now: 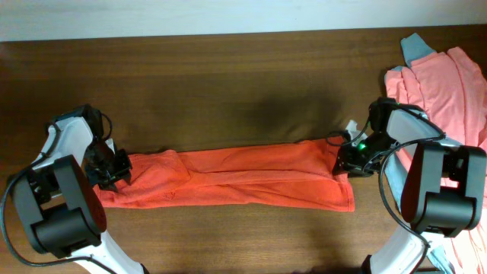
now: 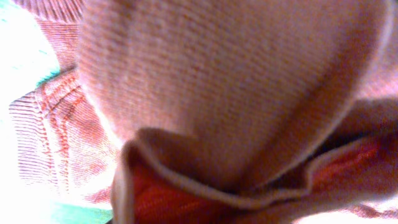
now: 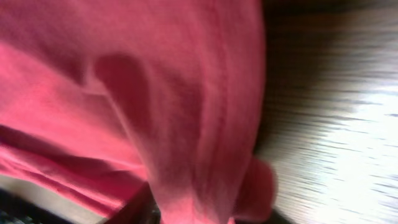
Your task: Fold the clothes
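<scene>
The left gripper sits on the left end of the orange-red T-shirt, and the right gripper on its right end, at the far corner. Cloth presses so close to both wrist cameras that only the right gripper's blurred fingertips show. I cannot tell whether either gripper is clamped on the fabric or merely resting against it part-open.

The T-shirt lies on the surface as a long narrow band stretched between the two grippers. Its right half is flat and its left end rumpled.

It looks like light, limp knit cotton. It will likely sag, crease and slide over itself rather than keep a shape, so pinching should not harm it. The hemmed ends and corners seem the best holds, taking all layers together so the band does not unroll.

Right of the T-shirt, beyond the right arm, a salmon-pink garment and a grey-blue one lie heaped, not yet folded.
</scene>
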